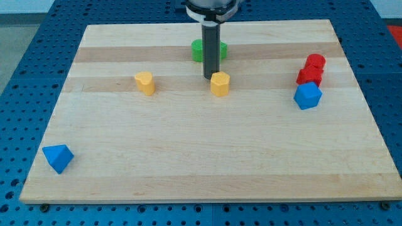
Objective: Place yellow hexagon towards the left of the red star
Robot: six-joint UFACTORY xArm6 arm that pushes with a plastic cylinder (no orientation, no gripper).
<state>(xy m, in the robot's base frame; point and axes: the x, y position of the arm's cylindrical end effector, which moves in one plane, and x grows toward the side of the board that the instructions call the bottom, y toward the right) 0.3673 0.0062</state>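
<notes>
My tip (210,77) down on the worktop (207,157), just up-left of the yellow hexagon (220,83), nearly touching. No jaws on this rod, so nothing grasped. Green block (201,50) right behind the rod. Second yellow block (144,83) well to the view's left. Red star (309,76) far right near the edge, red block (315,62) above, blue block (308,95) below. Blue block (58,157) at bottom-left corner.

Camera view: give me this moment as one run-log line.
my tip: touching upper-left of yellow hexagon | red star: far to view's right, above blue block | second yellow block: left, untouched | placement: not yet done
</notes>
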